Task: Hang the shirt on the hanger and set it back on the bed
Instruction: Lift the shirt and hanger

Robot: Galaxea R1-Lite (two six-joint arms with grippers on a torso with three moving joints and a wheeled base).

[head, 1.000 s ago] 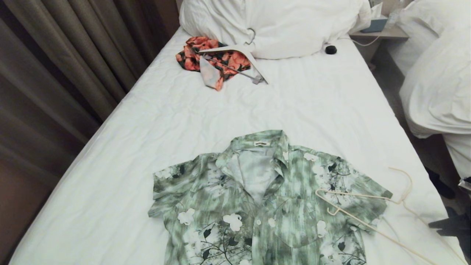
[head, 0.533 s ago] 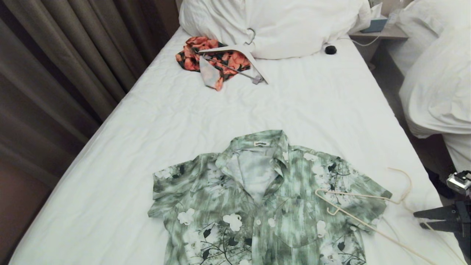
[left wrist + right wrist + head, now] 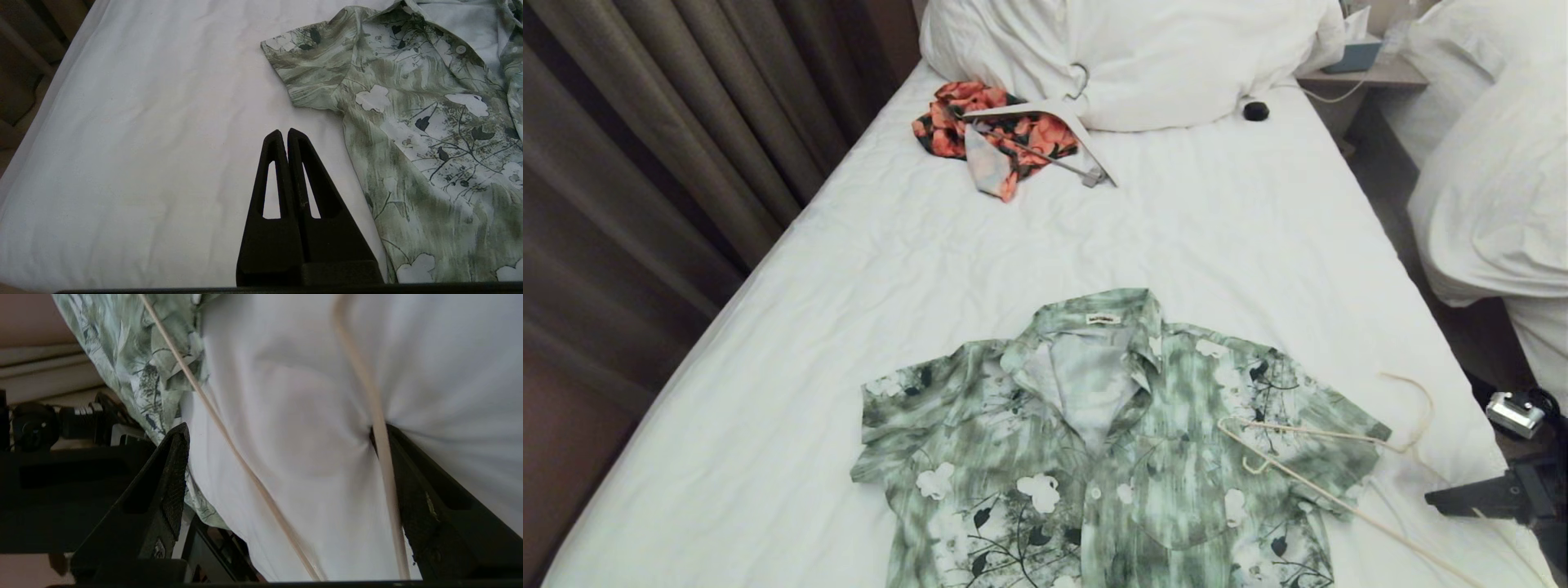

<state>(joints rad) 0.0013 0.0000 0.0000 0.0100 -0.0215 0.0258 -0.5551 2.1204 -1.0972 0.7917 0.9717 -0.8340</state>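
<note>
The shirt (image 3: 1103,445) has a small white neck label (image 3: 1104,318) inside the collar. It has dark writing on it, but the letters are too small to read.

The left gripper (image 3: 284,134) hangs over the bare white sheet just beside the shirt's sleeve. Its two black fingers are pressed tight together, and it holds nothing.

The shirt lies flat and face up on the bed (image 3: 849,269), at the near end, with the collar pointing toward the pillow. It is pale green with white flowers and dark leaves.

Farther up the bed, an orange-and-black flowery garment (image 3: 996,131) lies in a heap. A thick white hanger (image 3: 1054,122) rests on top of it. Behind them is a big white pillow (image 3: 1143,57), and a small round black thing (image 3: 1256,110) sits near it.

The thin cream hanger (image 3: 1307,457) lies partly on the shirt's sleeve and partly on the sheet, with its hook (image 3: 1417,408) out past the sleeve.

The right gripper (image 3: 282,433) is at the bed's right edge, by the hanger. Its fingers are spread wide apart. One thin bar of the hanger runs between them. Another bar lies right along one finger (image 3: 429,506), which presses into the sheet. It has not grabbed anything.
</note>
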